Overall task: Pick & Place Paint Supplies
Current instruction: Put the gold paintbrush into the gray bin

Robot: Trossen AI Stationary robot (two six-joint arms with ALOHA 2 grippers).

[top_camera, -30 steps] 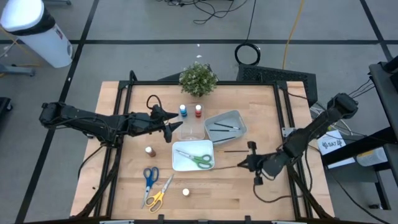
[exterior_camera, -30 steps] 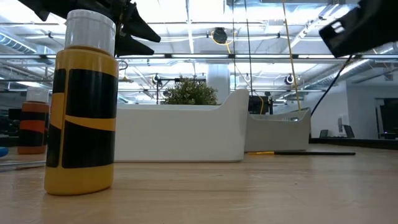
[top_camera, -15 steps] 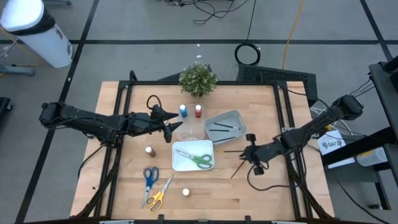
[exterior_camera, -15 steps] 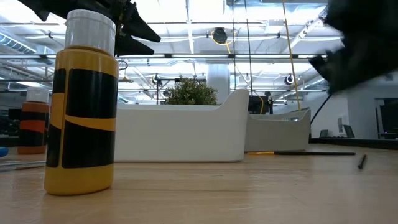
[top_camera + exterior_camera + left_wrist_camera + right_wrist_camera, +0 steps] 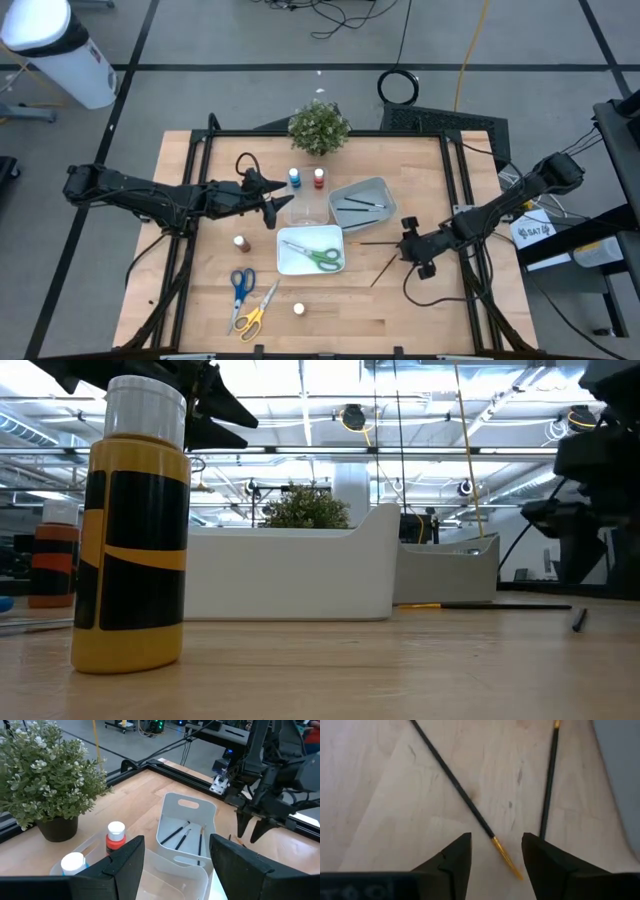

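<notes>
Hovering with fingers parted and empty at the high view's right centre, the right gripper (image 5: 405, 246) sits over two brushes (image 5: 457, 784) lying on the table (image 5: 440, 300). The left gripper (image 5: 278, 209), fingers apart, hangs left of centre above a clear tray (image 5: 308, 210).

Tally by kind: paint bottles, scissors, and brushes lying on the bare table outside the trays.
Paint bottles: 4
Scissors: 3
Brushes on bare table: 2
Total: 9
</notes>
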